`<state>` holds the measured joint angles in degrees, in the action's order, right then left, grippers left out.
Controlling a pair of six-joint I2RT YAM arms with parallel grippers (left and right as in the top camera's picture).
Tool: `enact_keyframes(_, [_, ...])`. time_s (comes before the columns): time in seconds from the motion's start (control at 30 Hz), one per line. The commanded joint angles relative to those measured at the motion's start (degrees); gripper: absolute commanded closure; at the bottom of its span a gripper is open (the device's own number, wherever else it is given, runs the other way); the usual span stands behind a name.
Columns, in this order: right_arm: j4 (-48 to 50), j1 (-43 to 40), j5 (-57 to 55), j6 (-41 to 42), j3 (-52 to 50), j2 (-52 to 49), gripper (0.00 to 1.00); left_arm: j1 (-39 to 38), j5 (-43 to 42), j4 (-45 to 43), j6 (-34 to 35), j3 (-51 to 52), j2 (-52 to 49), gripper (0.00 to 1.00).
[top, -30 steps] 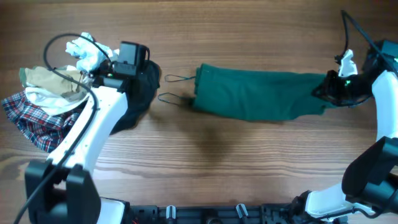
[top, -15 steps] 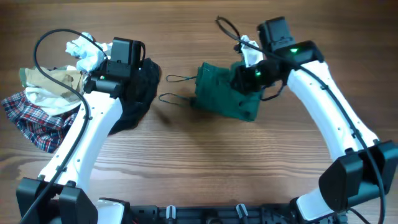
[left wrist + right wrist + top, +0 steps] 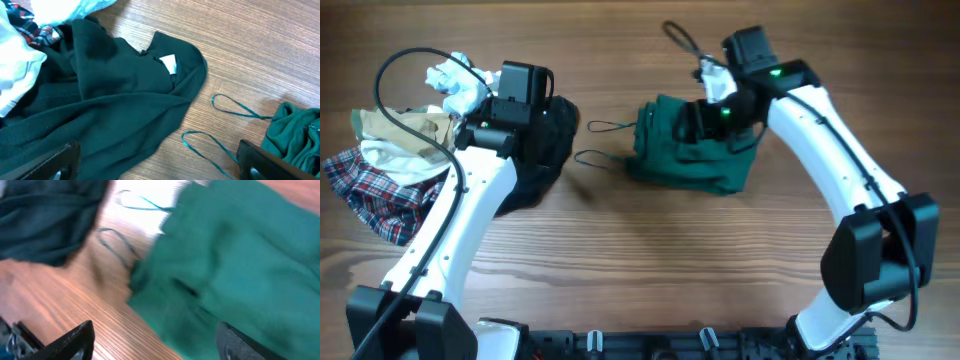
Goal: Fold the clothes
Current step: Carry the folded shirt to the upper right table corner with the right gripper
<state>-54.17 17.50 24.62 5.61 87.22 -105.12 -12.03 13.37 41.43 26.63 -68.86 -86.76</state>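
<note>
The dark green garment (image 3: 692,152) lies folded over on itself at the table's middle, and its two drawstring loops (image 3: 603,142) trail left. My right gripper (image 3: 706,116) hovers over its upper part. In the right wrist view the jaws (image 3: 155,347) stand wide apart above green cloth (image 3: 240,255), gripping nothing. My left gripper (image 3: 548,128) hangs open over a black garment (image 3: 535,160). In the left wrist view its fingers (image 3: 275,162) frame the black garment (image 3: 100,100) and the strings (image 3: 235,107).
A heap of other clothes sits at the far left: a white piece (image 3: 455,80), a beige one (image 3: 395,125) and a red-blue plaid one (image 3: 365,195). Bare wooden table (image 3: 650,270) stretches along the front.
My right arm swept left, carrying the green garment's right end over onto its left half, then opened its jaws and let go. The left arm barely moved.
</note>
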Motion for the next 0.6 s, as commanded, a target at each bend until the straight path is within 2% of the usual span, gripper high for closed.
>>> enact_keyframes(0.0, [-5.9,-7.9,-7.0,6.6,0.5,0.5,0.1,0.3,-0.5,0.5,-0.7,-0.7,0.8,0.0])
enact_keyframes(0.07, [-6.3,-11.3,-6.6,6.5,-1.2,0.5,0.01,0.3,-0.6,0.5,-0.7,-0.7,0.7,0.0])
enact_keyframes(0.2, [-3.1,-15.3,0.9,1.7,-6.6,0.5,0.0,0.3,-1.4,0.5,-1.0,-0.7,-0.3,0.0])
enact_keyframes(0.4, [4.8,-17.7,1.1,1.9,-15.6,0.5,0.01,0.3,-1.4,0.5,-1.0,-0.7,-0.5,0.0])
enact_keyframes(0.57, [15.0,-18.3,2.6,4.9,-23.8,0.4,0.0,0.3,-1.4,0.7,-1.0,-0.7,-0.5,0.0])
